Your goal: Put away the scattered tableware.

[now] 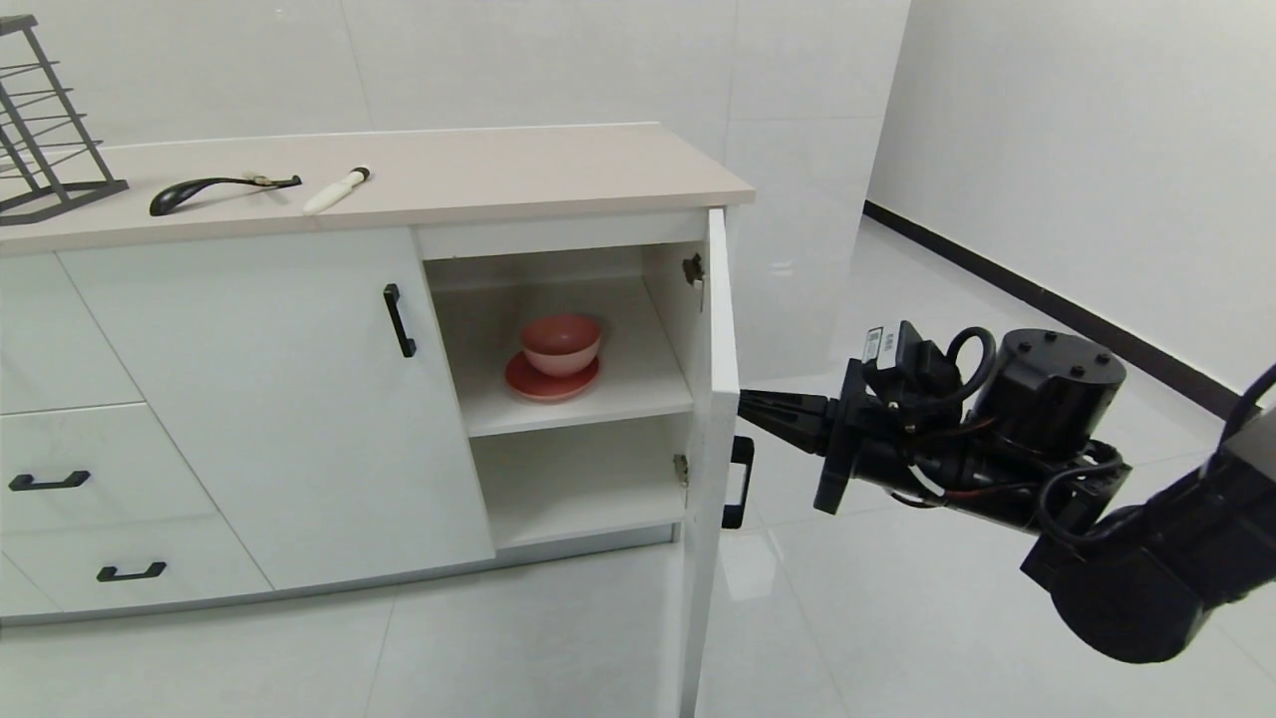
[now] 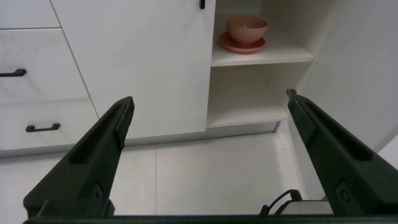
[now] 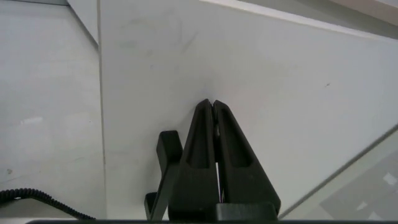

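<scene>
A pink bowl [image 1: 561,343] sits on a red plate [image 1: 550,383] on the upper shelf of the open cabinet; the bowl [image 2: 247,28] and plate [image 2: 242,45] also show in the left wrist view. A black ladle [image 1: 214,188] and a white-sheathed knife [image 1: 336,189] lie on the countertop [image 1: 498,170]. My right gripper [image 1: 746,404] is shut, its tips touching the outer face of the open cabinet door [image 1: 713,439], just above the door's black handle [image 1: 738,483]. The right gripper [image 3: 212,107] presses the door panel. My left gripper [image 2: 208,109] hangs open above the floor, facing the cabinet.
A dark wire rack [image 1: 40,130] stands at the counter's left end. The left cabinet door [image 1: 269,399] is closed, with drawers [image 1: 60,479] beside it. Open tiled floor [image 1: 897,618] lies to the right of the open door.
</scene>
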`<state>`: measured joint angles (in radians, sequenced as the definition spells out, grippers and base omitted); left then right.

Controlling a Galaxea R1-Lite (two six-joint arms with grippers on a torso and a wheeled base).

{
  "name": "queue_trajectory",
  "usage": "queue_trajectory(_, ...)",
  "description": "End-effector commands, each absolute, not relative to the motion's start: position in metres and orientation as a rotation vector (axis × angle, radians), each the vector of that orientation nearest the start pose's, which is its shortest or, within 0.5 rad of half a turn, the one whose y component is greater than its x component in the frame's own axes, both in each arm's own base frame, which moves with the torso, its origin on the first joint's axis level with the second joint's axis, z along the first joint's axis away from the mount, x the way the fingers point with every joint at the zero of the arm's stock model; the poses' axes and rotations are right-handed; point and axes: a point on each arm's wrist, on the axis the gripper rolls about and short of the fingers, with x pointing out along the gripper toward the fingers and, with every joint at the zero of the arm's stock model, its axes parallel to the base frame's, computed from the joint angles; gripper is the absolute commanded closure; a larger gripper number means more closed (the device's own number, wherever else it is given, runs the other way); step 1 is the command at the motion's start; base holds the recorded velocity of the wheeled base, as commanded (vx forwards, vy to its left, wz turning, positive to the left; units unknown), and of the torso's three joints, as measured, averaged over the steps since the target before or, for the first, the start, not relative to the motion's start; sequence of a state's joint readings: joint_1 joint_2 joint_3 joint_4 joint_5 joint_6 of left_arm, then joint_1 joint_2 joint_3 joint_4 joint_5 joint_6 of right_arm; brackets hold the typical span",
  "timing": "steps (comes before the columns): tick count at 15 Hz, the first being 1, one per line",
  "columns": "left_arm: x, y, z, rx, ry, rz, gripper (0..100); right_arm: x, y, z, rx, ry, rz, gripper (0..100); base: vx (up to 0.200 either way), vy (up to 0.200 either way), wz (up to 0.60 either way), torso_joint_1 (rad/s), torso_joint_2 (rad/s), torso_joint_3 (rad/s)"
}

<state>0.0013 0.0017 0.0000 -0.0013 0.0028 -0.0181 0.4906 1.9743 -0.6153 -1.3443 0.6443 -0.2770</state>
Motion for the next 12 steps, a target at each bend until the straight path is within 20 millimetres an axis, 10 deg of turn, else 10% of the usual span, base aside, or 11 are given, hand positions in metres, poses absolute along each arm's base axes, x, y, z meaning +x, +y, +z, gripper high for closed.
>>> queue_trajectory(1,-0.023,0.0,0.076,-0.018,0.001,0.005,0,0.286,0.175,0.113,-0.244,-0.136,1.148,100,0.0,0.0,0.0,0.0,0.0,0.0)
queue_trajectory(12,-0.023,0.0,0.076,-0.018,0.001,0.005,0,0.319,0.194,0.093,-0.245,-0.141,1.148,100,0.0,0.036,0.0,0.001,0.0,0.0)
